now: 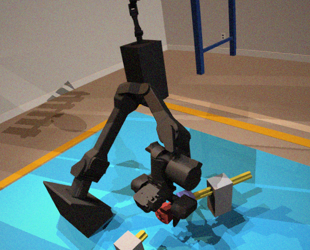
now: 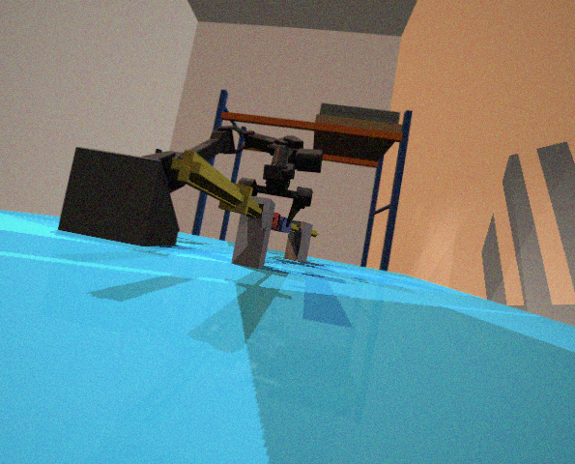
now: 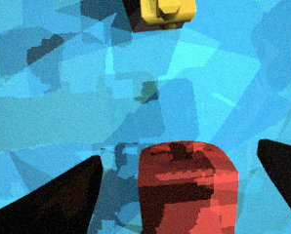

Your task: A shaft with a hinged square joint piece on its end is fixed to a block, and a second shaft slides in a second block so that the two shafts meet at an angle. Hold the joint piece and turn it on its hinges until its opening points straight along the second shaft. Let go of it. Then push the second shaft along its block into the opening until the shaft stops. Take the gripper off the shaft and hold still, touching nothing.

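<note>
The red joint piece (image 1: 164,214) (image 2: 275,220) (image 3: 188,200) is hinged to a purple part (image 1: 185,194) (image 2: 284,223) on the end of the fixed yellow shaft (image 1: 239,177) (image 2: 314,233), which its grey block (image 1: 222,197) (image 2: 302,245) holds. The second yellow shaft (image 1: 141,235) (image 2: 212,185) (image 3: 169,11) passes through the other block (image 1: 127,240) (image 2: 251,242). Its end stands apart from the red piece. My gripper (image 3: 180,155) is open, its fingers on either side of the red piece with gaps between. Whether the opening points exactly along the second shaft cannot be told.
The arm's dark base (image 1: 79,212) (image 2: 117,199) stands on the blue mat (image 1: 284,210) (image 2: 128,360). The second shaft's long outer part reaches past its block toward the base in the exterior view. A blue-legged rack (image 1: 198,40) (image 2: 399,189) stands behind.
</note>
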{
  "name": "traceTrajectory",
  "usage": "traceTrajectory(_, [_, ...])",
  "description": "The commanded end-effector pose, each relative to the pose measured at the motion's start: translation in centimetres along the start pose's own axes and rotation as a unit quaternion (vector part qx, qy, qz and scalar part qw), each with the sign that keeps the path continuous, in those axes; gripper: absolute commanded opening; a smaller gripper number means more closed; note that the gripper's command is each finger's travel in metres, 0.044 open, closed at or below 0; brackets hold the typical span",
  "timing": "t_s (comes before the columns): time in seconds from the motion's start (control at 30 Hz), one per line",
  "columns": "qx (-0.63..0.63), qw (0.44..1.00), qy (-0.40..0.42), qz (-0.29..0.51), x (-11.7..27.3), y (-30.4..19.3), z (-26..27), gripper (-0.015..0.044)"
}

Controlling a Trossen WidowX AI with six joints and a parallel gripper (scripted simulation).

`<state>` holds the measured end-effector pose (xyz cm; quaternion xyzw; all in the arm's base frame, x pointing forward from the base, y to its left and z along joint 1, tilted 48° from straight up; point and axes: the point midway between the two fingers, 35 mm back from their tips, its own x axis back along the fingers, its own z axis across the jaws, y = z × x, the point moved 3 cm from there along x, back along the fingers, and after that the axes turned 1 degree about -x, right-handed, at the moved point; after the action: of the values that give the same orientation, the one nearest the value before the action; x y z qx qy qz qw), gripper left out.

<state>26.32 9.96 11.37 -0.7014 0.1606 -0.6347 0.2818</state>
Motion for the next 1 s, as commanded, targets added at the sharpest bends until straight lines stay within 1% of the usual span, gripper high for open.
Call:
traceTrajectory(0.0, [0.046, 0.999, 0.006, 0.0, 1.2, 0.3, 0.2, 0.044])
traceTrajectory(0.23, [0.161, 0.987, 0.018, 0.009, 3.8, 1.1, 0.4, 0.044])
traceTrajectory(0.47, [0.274, 0.961, 0.035, 0.012, 6.5, 2.0, 0.3, 0.044])
traceTrajectory(0.7, [0.384, 0.922, 0.054, 0.015, 9.1, 2.7, 0.1, 0.044])
traceTrajectory(0.97, [0.502, 0.861, 0.078, 0.015, 11.9, 3.4, -0.5, 0.044])
